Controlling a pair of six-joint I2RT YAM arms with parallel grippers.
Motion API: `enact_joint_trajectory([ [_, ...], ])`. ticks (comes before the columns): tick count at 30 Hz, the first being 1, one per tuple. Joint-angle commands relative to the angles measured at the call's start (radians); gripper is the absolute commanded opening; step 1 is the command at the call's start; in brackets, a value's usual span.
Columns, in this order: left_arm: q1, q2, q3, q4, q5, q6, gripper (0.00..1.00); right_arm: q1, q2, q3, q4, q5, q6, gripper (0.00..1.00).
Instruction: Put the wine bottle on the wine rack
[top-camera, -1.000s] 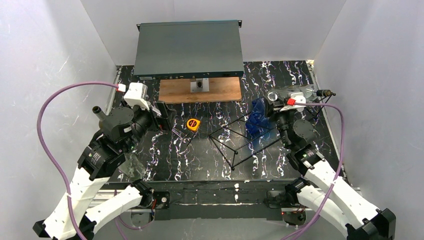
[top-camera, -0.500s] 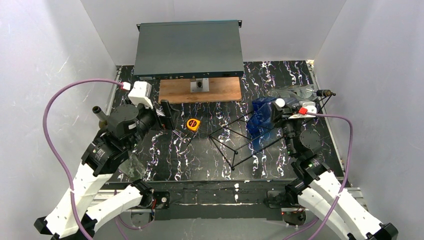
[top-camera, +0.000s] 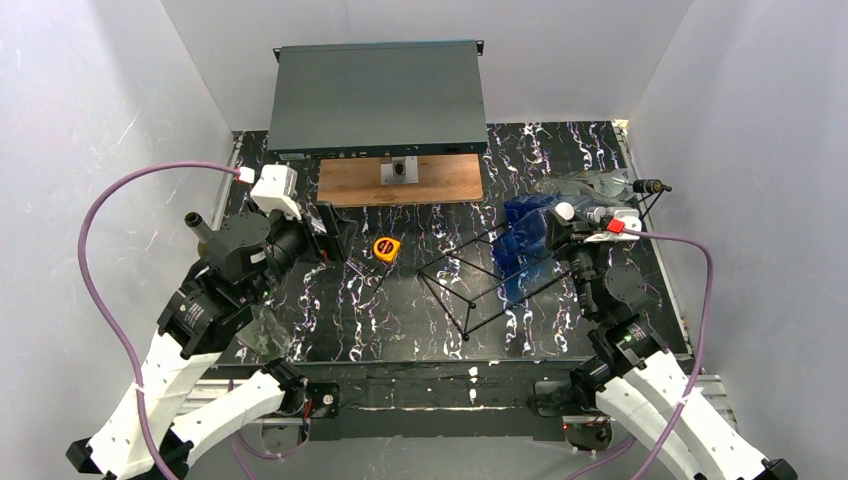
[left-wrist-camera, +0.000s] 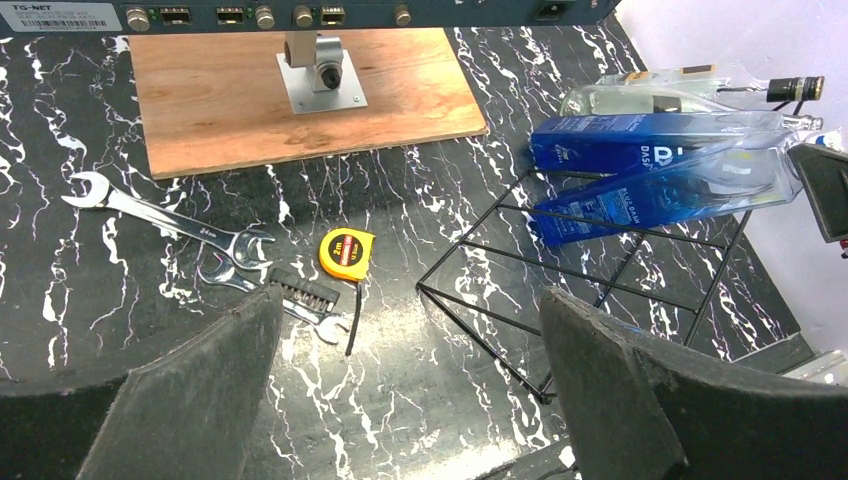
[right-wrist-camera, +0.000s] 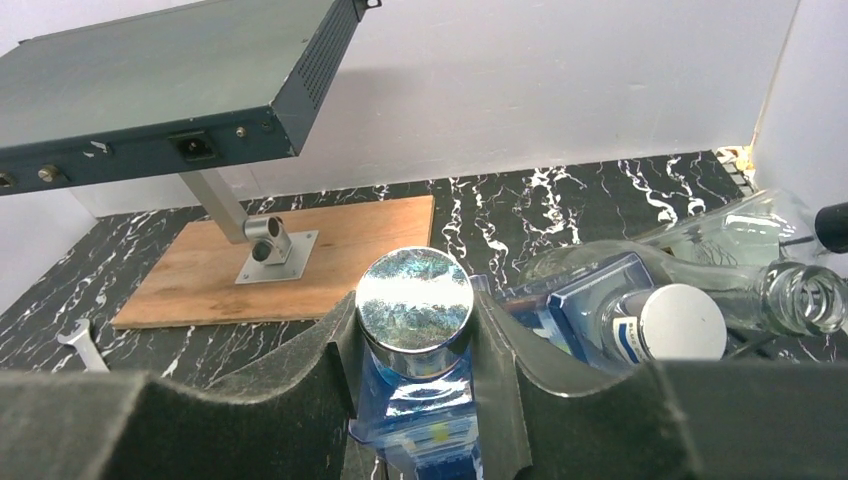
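Observation:
The wine bottle (right-wrist-camera: 420, 400) is blue glass with a shiny silver cap (right-wrist-camera: 415, 300). My right gripper (right-wrist-camera: 415, 345) is shut on its neck, just under the cap. In the left wrist view the wine bottle (left-wrist-camera: 665, 190) lies nearly level above the right end of the wine rack (left-wrist-camera: 600, 262); I cannot tell whether they touch. The black wire wine rack (top-camera: 478, 283) stands at the table's middle right, with the wine bottle (top-camera: 518, 255) over it. Far to the left, my left gripper (top-camera: 335, 235) is open and holds nothing.
A second blue bottle (left-wrist-camera: 640, 140) with a white cap (right-wrist-camera: 682, 322) and a clear bottle (right-wrist-camera: 790, 295) lie behind the rack. Wrenches (left-wrist-camera: 165, 215), a bit holder (left-wrist-camera: 303, 292) and a yellow tape measure (top-camera: 386, 249) lie left of the rack. A wooden board (top-camera: 400, 180) and a grey box (top-camera: 378, 95) are at the back.
My right gripper has shifted to the right and slightly nearer, taking the neck of the blue bottle with it. The left arm has barely moved.

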Motion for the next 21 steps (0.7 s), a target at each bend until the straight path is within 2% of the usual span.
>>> enact_joint_trajectory([
  [1,-0.002,-0.004,0.004,0.008,0.016,-0.015,0.99,0.002,-0.015,-0.024,-0.241,-0.010,0.088,0.06],
  [4,-0.003,-0.012,-0.016,0.016,0.020,-0.022,0.99,0.002,-0.045,-0.026,-0.291,-0.011,0.097,0.01],
  [21,-0.003,-0.045,-0.034,0.007,0.035,-0.038,0.99,0.002,-0.078,-0.032,-0.354,0.023,0.122,0.01],
])
